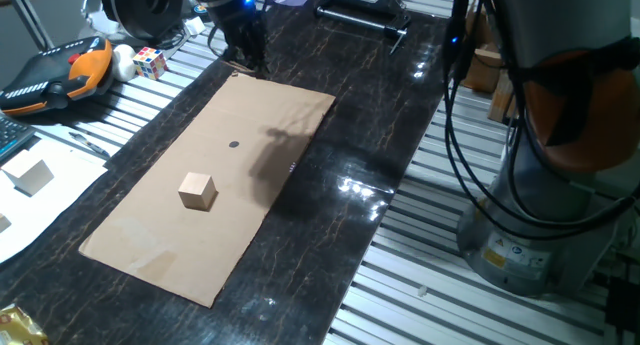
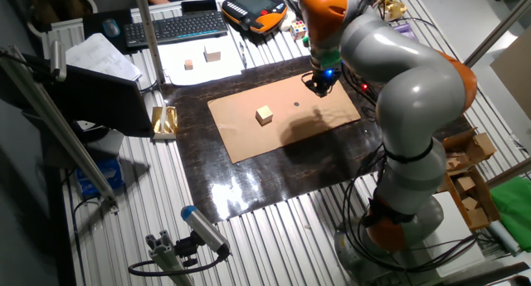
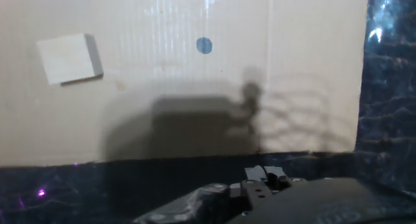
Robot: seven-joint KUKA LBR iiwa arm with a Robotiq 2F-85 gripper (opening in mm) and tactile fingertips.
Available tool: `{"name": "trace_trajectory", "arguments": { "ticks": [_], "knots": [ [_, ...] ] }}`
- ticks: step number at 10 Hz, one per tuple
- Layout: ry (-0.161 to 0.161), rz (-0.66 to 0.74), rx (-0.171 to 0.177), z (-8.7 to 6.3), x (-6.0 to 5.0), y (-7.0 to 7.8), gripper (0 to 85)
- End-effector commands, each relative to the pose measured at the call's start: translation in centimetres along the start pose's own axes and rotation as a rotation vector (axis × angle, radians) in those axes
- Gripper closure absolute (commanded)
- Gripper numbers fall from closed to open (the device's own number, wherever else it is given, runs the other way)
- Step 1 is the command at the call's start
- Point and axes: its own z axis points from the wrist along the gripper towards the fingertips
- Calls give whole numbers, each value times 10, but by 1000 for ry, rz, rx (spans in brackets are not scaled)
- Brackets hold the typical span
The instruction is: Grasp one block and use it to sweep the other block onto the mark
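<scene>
Wood is what the task turns on: a small tan block sits alone on the sheet of brown cardboard, a little way from the dark round mark printed near the sheet's middle. Only this one block shows on the cardboard; whether a second one is already held I cannot tell. The flat sheet likely serves as a smooth floor for sliding, and the block lies near enough to the mark that a short push should carry it there.

The gripper hangs above the far end of the cardboard, over the dark marbled table, well apart from the block. Its fingers are lost against dark cabling in both fixed views, and the hand view shows only the black body at the bottom edge, so I cannot tell if the pincer is open, closed or holding something. Its shadow falls across the cardboard between it and the mark.

Off to the side lie a multicoloured puzzle cube and an orange-and-black controller, clear of the work.
</scene>
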Motion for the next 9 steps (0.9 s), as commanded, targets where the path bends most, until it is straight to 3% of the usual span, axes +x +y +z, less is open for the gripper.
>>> {"name": "trace_trajectory", "arguments": {
  "ticks": [1, 3, 5, 6, 7, 8, 9],
  "knots": [
    [0, -15, -26, 0, 0, 0, 840],
    [2, 0, -70, 0, 0, 0, 840],
    [-4, 27, -136, 0, 0, 0, 710],
    [-7, 59, -145, -1, -6, 12, 620],
    [-21, 77, -143, -4, -19, 35, 497],
    [-21, 90, -129, -9, -29, 56, 457],
    [0, 82, -95, -13, -38, 72, 427]
  ]
}}
